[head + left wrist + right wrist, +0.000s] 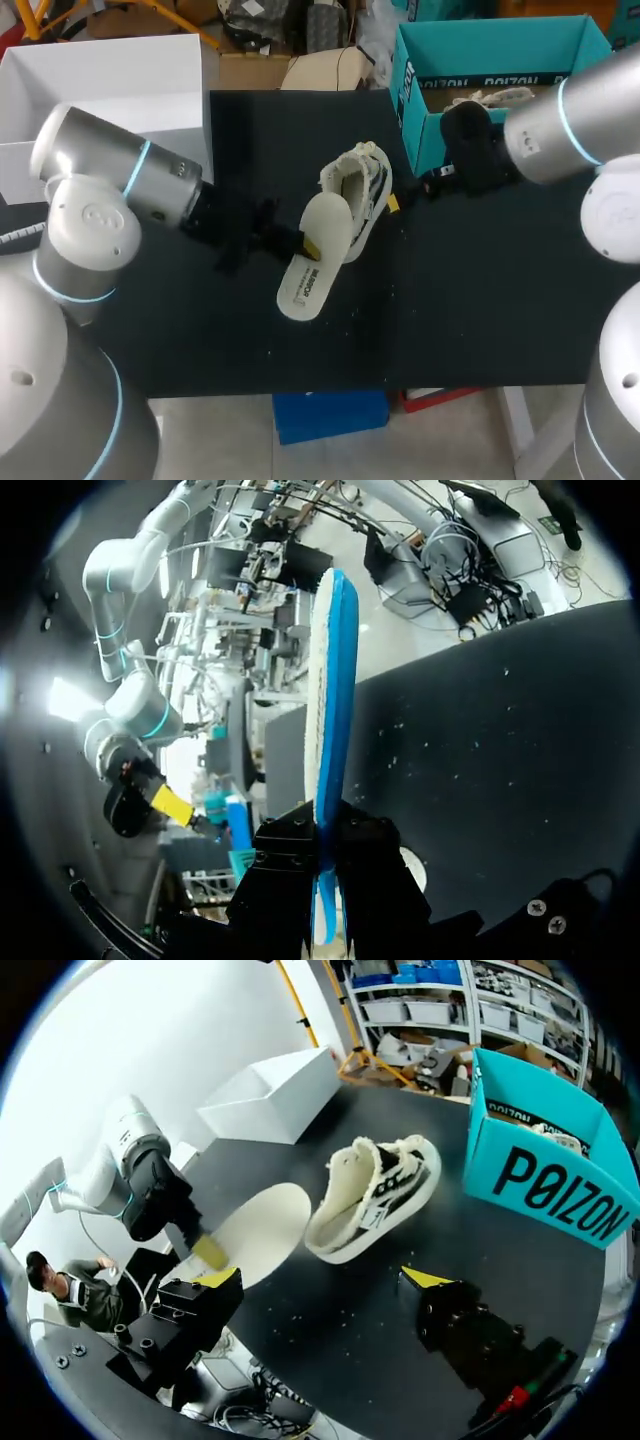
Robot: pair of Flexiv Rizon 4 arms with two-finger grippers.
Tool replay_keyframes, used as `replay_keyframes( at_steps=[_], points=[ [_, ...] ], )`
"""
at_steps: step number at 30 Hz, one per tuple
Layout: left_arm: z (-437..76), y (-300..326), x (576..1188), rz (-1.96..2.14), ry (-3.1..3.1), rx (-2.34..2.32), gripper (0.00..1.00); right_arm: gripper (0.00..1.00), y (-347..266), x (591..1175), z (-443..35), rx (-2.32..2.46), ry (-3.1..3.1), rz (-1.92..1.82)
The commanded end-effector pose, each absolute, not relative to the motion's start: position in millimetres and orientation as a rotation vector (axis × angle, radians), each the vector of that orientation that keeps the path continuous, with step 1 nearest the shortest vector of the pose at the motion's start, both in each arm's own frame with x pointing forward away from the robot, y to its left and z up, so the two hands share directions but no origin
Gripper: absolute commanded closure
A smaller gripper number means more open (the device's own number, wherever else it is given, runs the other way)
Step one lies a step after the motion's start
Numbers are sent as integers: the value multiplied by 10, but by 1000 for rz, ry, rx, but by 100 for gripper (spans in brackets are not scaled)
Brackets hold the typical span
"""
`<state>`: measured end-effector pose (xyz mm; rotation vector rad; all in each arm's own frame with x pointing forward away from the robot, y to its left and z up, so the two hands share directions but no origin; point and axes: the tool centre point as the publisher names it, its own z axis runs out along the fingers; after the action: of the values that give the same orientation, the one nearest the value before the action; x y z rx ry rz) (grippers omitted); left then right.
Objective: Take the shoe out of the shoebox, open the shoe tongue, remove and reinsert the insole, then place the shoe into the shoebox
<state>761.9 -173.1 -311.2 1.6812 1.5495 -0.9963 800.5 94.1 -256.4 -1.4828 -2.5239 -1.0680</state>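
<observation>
On the table [480, 300], my right arm [560, 130] hides part of the shoebox [418, 110] at 1 o'clock. The shoe [362, 190] lies sideways in the middle. The insole [312, 265], at its 7 o'clock, is pinched by the left gripper [305, 243]. The right gripper [320, 1278] is open.

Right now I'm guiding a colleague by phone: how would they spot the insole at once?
On the black table, left of the teal shoebox, a cream shoe lies on its side. The insole is beside it, held by the left gripper: the only thin, flat oval, with no laces or stripes.
</observation>
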Motion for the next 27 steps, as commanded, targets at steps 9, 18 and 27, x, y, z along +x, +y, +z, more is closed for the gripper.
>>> replay_keyframes(
  at_steps=[9, 18, 27],
  points=[
    [-3166, -1516, 7812, -1168, 1751, 2025, 100, 0, 949, 8012, -2563, -1483, -2523, -1064],
    [-3248, -1650, 8106, -1163, 1743, 2099, 100, 0, 949, 8012, -2563, -1483, -2523, -1064],
    [-3386, -1870, 8267, -1178, 1735, 2163, 100, 0, 949, 8012, -2563, -1483, -2523, -1064]
  ],
)
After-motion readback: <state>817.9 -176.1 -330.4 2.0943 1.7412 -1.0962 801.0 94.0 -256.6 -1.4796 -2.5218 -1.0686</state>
